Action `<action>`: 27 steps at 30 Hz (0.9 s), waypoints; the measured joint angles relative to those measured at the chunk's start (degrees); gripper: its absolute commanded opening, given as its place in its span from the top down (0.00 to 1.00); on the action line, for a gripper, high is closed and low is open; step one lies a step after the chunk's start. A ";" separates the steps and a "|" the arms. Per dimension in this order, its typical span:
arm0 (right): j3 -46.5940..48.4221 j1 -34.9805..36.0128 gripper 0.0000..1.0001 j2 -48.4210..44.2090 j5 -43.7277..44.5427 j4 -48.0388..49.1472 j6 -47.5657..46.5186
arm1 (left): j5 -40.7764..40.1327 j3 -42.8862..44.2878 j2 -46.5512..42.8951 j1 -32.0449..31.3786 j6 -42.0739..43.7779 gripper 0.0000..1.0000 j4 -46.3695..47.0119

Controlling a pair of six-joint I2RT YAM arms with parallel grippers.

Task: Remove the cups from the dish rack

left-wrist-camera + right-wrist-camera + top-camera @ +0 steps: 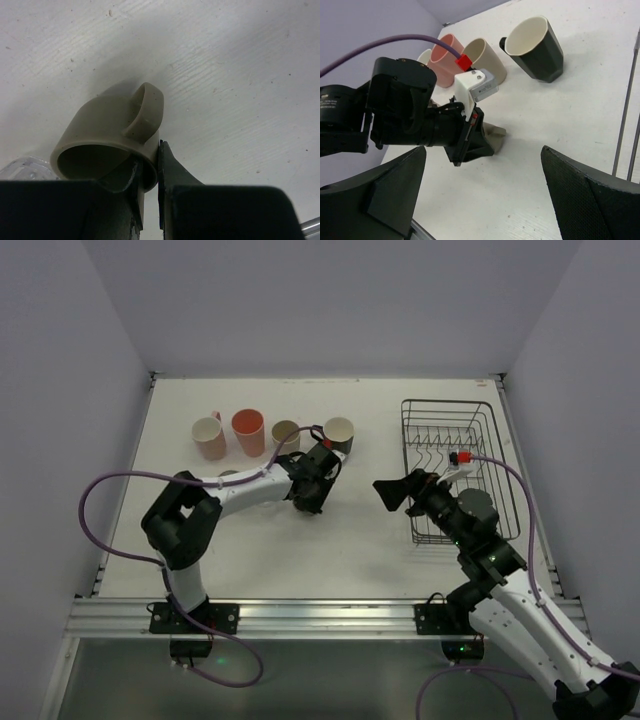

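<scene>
My left gripper (314,492) is shut on the rim of the small olive-grey mug (107,132), one finger inside and one outside. The mug is tilted, handle up, low over the white table, just in front of the row of cups. It also shows in the right wrist view (496,136). The pale pink mug (209,438), salmon-pink tumbler (248,432), beige cup (286,435) and black mug (339,433) stand in that row at the back left. The dish rack (470,430) stands at the right. My right gripper (392,490) is open and empty, left of the rack, facing the left gripper.
A clear glass (24,168) sits on the table beside the olive-grey mug, next to the left arm. My right arm covers the rack's near part. White walls close in the table on the left, back and right. A metal rail runs along the near edge (320,615).
</scene>
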 measured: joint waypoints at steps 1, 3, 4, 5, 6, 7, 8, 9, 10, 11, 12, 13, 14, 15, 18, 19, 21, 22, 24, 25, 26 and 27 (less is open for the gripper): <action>-0.17 0.00 0.01 -0.02 0.04 -0.42 -0.11 | -0.57 0.39 0.63 -0.04 0.11 0.87 -0.37; -0.39 0.00 0.01 -0.15 0.35 -1.22 -0.31 | -1.51 1.20 1.16 -0.24 0.17 0.81 -0.83; -0.44 0.00 0.01 -0.20 0.68 -1.42 -0.42 | -2.03 1.44 1.42 -0.37 0.24 0.79 -1.09; -0.46 0.00 0.01 -0.37 1.09 -1.64 -0.52 | -2.56 1.60 1.68 -0.44 0.35 0.77 -1.36; -0.46 0.00 0.01 -0.61 1.31 -1.77 -0.68 | -2.99 1.70 1.90 -0.48 0.48 0.71 -1.53; -0.46 0.00 0.01 -0.98 1.51 -1.81 -0.76 | -3.50 1.79 2.10 -0.52 0.52 0.69 -1.75; -0.46 0.00 0.01 -1.36 1.60 -1.95 -0.87 | -3.87 1.88 2.21 -0.55 0.61 0.66 -1.92; -0.46 0.00 0.01 -1.70 1.68 -2.12 -1.01 | -4.28 2.08 2.32 -0.55 0.61 0.59 -2.29; -0.44 0.00 0.01 -1.81 1.86 -2.27 -1.09 | -4.72 2.21 2.36 -0.55 0.74 0.55 -2.62; -0.44 0.00 0.01 -2.10 2.14 -2.43 -1.16 | -5.14 2.34 2.36 -0.59 0.83 0.51 -2.93; -0.42 0.00 0.01 -2.27 2.34 -2.58 -1.25 | -5.53 2.45 2.36 -0.66 0.94 0.44 -3.10; -0.39 0.00 0.01 -2.36 2.51 -2.89 -1.31 | -5.79 2.60 2.36 -0.76 1.05 0.41 -3.28; -0.26 0.00 0.01 -2.38 2.62 -3.34 -1.36 | -6.03 2.78 2.36 -0.83 1.01 0.38 -3.43; -0.17 0.00 0.01 -2.38 2.64 -3.61 -1.40 | -6.21 3.04 2.34 -0.92 0.96 0.32 -3.65; 0.15 0.00 0.01 -2.45 2.80 -4.52 -1.60 | -6.91 3.87 1.92 -1.11 0.92 0.20 -4.15; 0.37 0.00 0.01 -2.47 2.89 -4.79 -1.64 | -7.08 4.07 1.62 -1.14 0.90 0.18 -4.26; 1.20 0.00 0.01 -2.47 3.15 -5.55 -1.84 | -7.63 4.33 0.37 -1.22 0.72 0.10 -4.46; 1.60 0.00 0.01 -2.47 3.32 -5.84 -1.99 | -7.98 4.42 -0.66 -1.25 0.72 0.08 -4.59; 2.82 0.00 0.01 -2.47 4.11 -6.86 -2.38 | -8.61 4.74 -3.15 -1.25 0.24 0.02 -4.74; 3.45 0.00 0.01 -2.49 4.35 -7.26 -2.60 | -8.90 5.11 -5.03 -1.25 0.04 0.00 -4.66; 4.02 0.00 0.01 -2.51 4.61 -7.67 -2.78 | -9.01 5.38 -6.45 -1.25 -0.13 0.00 -4.52; 4.61 0.00 0.01 -2.71 4.92 -8.13 -2.97 | -9.18 5.57 -8.41 -1.25 -0.17 0.00 -4.22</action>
